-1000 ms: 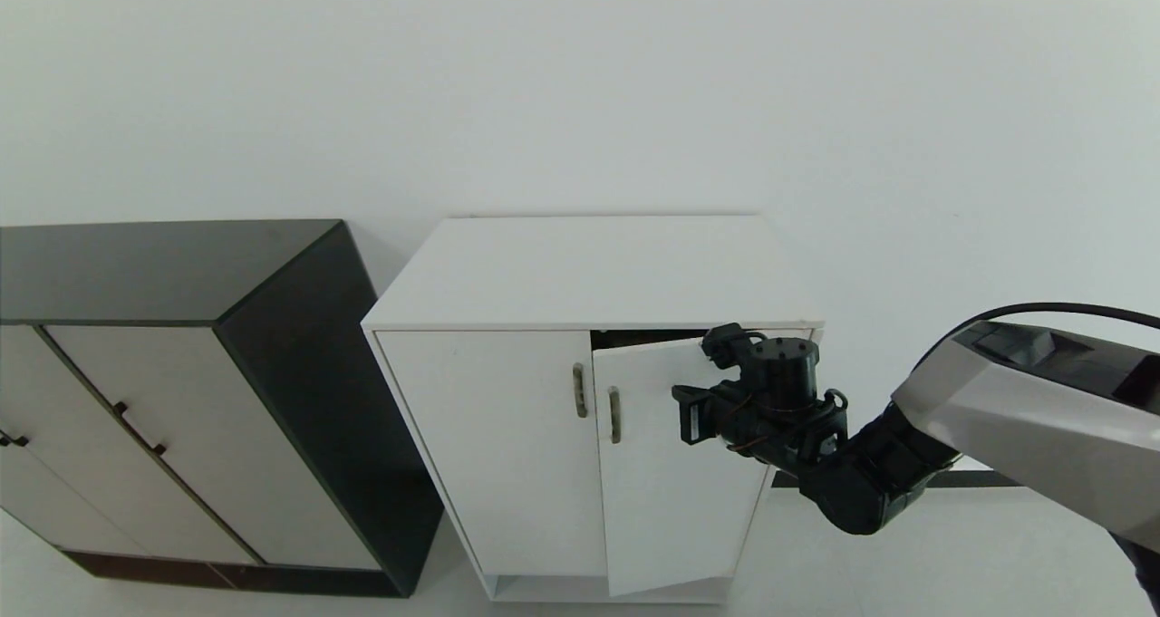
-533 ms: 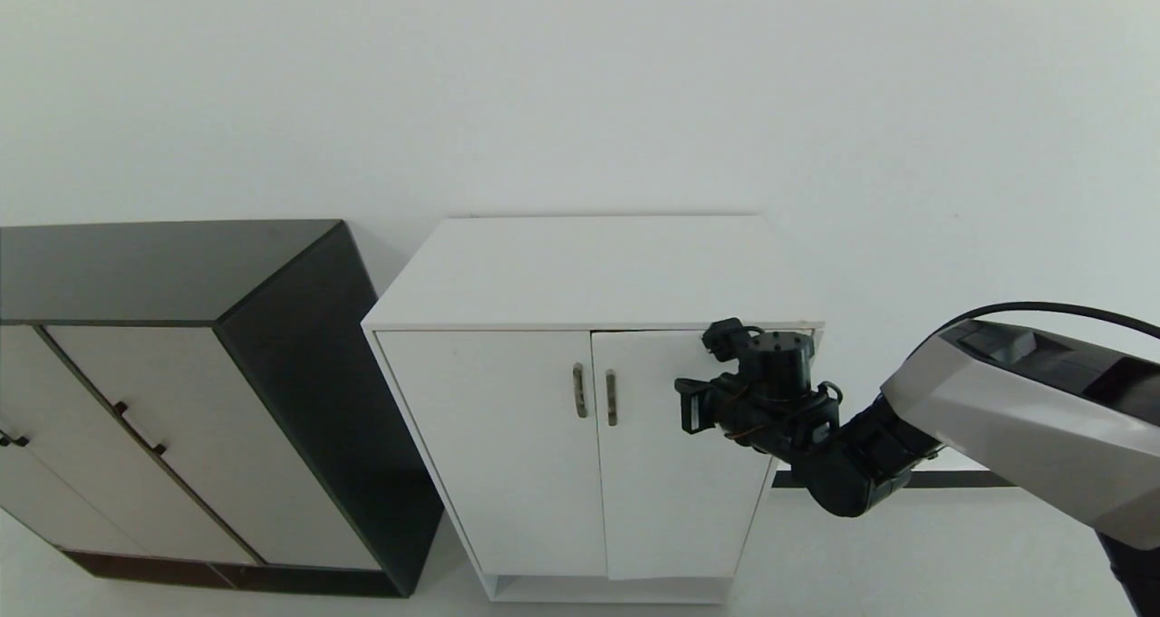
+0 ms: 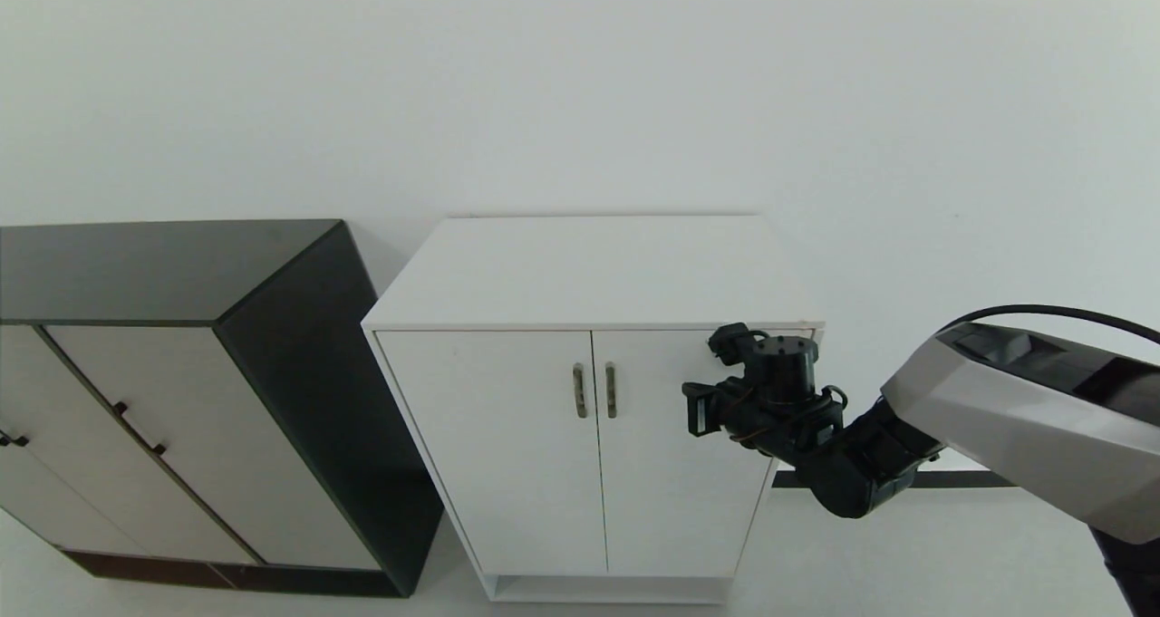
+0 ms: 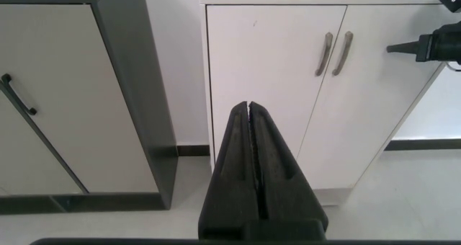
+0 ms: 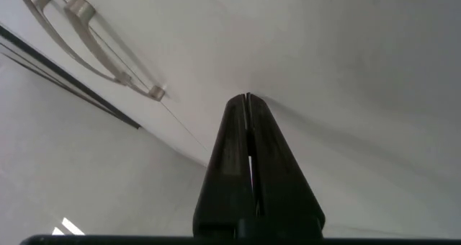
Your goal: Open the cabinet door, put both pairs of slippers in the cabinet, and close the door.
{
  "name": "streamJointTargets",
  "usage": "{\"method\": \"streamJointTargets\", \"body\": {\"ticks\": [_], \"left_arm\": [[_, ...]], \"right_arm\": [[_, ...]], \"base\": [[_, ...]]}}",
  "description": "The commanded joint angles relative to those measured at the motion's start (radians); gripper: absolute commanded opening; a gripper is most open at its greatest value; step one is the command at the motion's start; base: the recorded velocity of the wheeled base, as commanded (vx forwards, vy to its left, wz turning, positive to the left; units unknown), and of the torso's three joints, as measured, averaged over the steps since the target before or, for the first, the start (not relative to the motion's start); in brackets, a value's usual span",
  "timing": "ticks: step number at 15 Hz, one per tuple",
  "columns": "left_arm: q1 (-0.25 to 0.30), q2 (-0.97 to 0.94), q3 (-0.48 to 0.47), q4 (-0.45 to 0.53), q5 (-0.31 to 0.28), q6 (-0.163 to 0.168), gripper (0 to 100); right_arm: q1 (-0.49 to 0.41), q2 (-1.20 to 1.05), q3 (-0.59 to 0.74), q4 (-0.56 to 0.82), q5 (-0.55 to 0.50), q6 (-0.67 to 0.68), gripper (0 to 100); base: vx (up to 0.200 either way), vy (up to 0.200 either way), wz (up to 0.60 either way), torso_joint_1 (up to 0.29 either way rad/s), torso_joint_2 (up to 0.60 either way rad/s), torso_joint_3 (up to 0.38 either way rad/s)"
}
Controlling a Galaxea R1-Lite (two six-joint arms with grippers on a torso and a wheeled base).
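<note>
In front of the white cabinet (image 3: 589, 273): holding the right tool (image 5: 247, 101) with fingers pressed together, pinching nothing, tip meeting the cabinet's right door (image 3: 671, 490) on the hinge side of the handles (image 3: 595, 390). Showing both doors lying shut and flush with the cabinet front, handles sitting side by side at the centre seam. Hanging the left tool (image 4: 248, 108) well back from the cabinet, fingers pressed together, gripping nothing, pointing toward the cabinet's left door (image 4: 266, 72). Standing just left of the cabinet: dark cabinet (image 3: 181, 264), pale doors shut, backing onto the same wall (image 3: 580, 82).
</note>
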Motion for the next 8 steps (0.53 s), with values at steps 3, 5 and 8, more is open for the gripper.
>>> {"method": "streamJointTargets", "body": {"ticks": [3,5,8], "left_arm": [[0.0,0.0,0.0,0.0,0.0,0.0,0],[0.0,0.0,0.0,0.0,0.0,0.0,0],[0.0,0.0,0.0,0.0,0.0,0.0,0]], "right_arm": [[0.054,-0.227,0.298,-0.101,-0.017,-0.002,0],[0.078,-0.378,0.5,-0.184,-0.06,0.0,0],[0.066,-0.596,0.763,-0.212,-0.141,0.0,0]], "base": [[0.0,0.0,0.0,0.0,0.0,0.0],[0.0,0.0,0.0,0.0,0.0,0.0],[0.0,0.0,0.0,0.0,0.0,0.0]]}}
